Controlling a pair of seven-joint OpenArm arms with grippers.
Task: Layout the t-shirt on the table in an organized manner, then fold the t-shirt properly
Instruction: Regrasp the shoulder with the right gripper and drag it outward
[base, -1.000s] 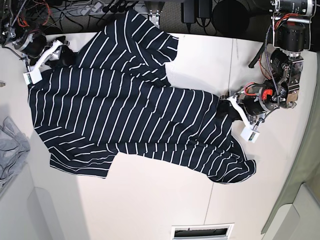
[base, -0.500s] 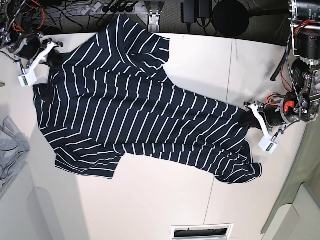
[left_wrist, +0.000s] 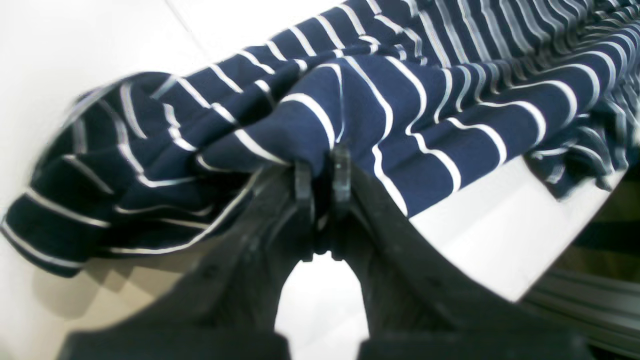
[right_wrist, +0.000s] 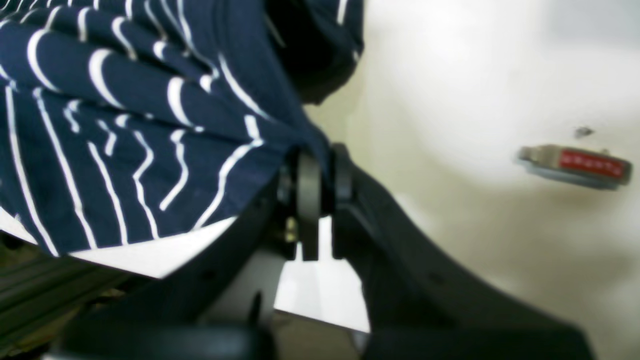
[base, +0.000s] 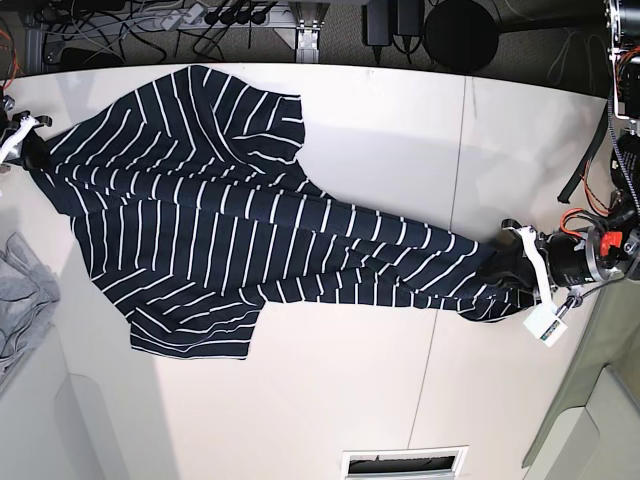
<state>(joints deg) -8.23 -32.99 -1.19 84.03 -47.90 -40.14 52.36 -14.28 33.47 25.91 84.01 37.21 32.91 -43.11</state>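
The dark navy t-shirt (base: 230, 230) with thin white stripes lies stretched across the white table (base: 380, 130), a sleeve spread at the back and another at the front left. My left gripper (base: 510, 262) is at the shirt's right end. In the left wrist view, my left gripper (left_wrist: 322, 165) is shut on a bunched fold of the t-shirt (left_wrist: 400, 100). My right gripper (base: 22, 140) is at the table's far left edge. In the right wrist view, my right gripper (right_wrist: 320, 160) is shut on a pinch of the t-shirt (right_wrist: 125, 125).
A light-grey cloth (base: 20, 290) lies off the front left. Cables and a power strip (base: 200, 15) run along the back edge. A thin seam (base: 455, 200) crosses the table. A small red-labelled object (right_wrist: 575, 162) lies beside the right gripper. A white vent (base: 405, 463) sits at the front.
The two arms have pulled apart, the left arm toward the base view's right and the right arm toward its left. The shirt has been drawn out longer and flatter between them.
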